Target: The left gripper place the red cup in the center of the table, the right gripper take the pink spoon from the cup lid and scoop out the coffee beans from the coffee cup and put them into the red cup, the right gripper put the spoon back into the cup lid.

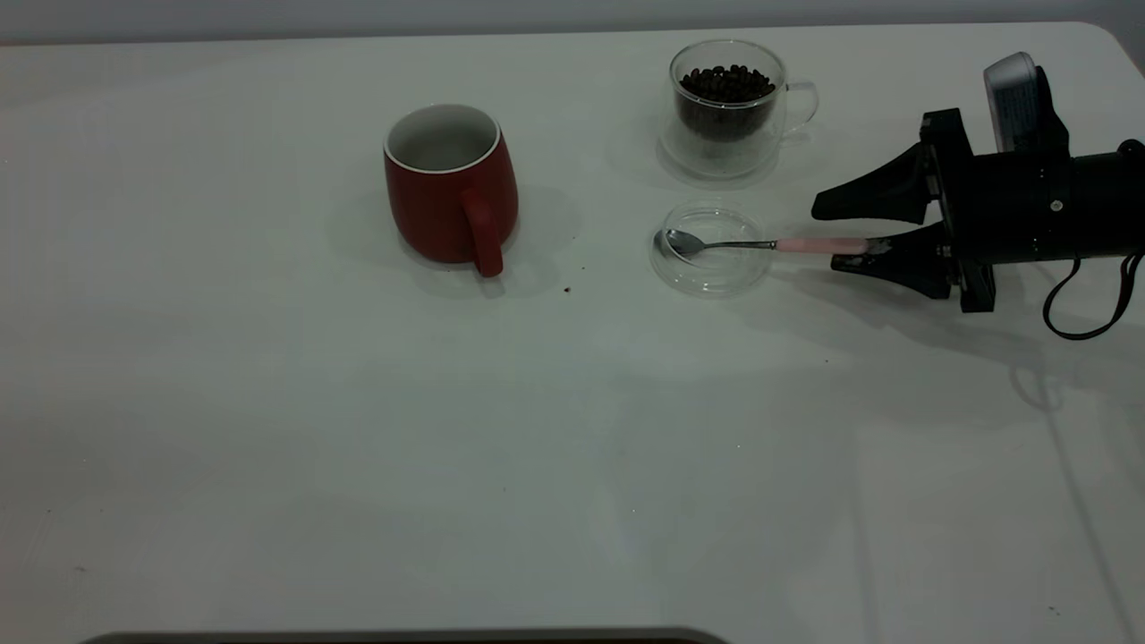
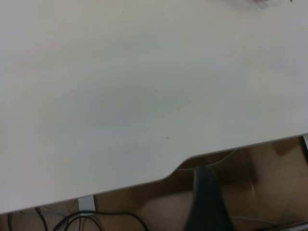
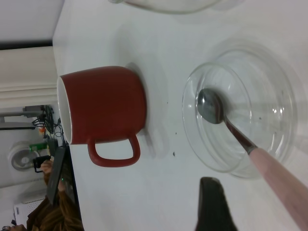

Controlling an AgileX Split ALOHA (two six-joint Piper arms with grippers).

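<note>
Seen from the exterior camera: wide bare stretch of the table [image 1: 358,465] across the whole near half, from 7 o'clock round to 5 o'clock, with only a few dark specks. Far edge running along 12 o'clock; rounded corner at about 1 o'clock, just behind the right arm. Free room also along the whole 9 o'clock side.

Upright a little toward 11 o'clock from the middle: the red cup [image 1: 450,183], dark red, bulging toward the base, white inside and at the rim, handle turned toward the camera. Nothing visible inside it. Clear gap between it and the glassware at its 3 o'clock.

At about 1 o'clock: the coffee cup [image 1: 729,107], clear, double-walled, small handle pointing to 3 o'clock, holding a dark heap of the coffee beans [image 1: 725,83]. Just toward 6 o'clock from it: the cup lid [image 1: 711,268], a flat clear disc with a raised rim. Across the lid: the pink spoon [image 1: 760,244], shiny bowl resting inside the disc, pale pink handle reaching out over the rim toward 3 o'clock.

Low at 3 o'clock: the right gripper [image 1: 823,237], black, fingers spread wide apart, lying level, the nearer finger touching the end of the pink handle, the other well off it; not clamped.

Left gripper: outside the exterior view; only a dark finger [image 2: 206,202] in the left wrist view by the table's edge, open or closed impossible to tell.
</note>
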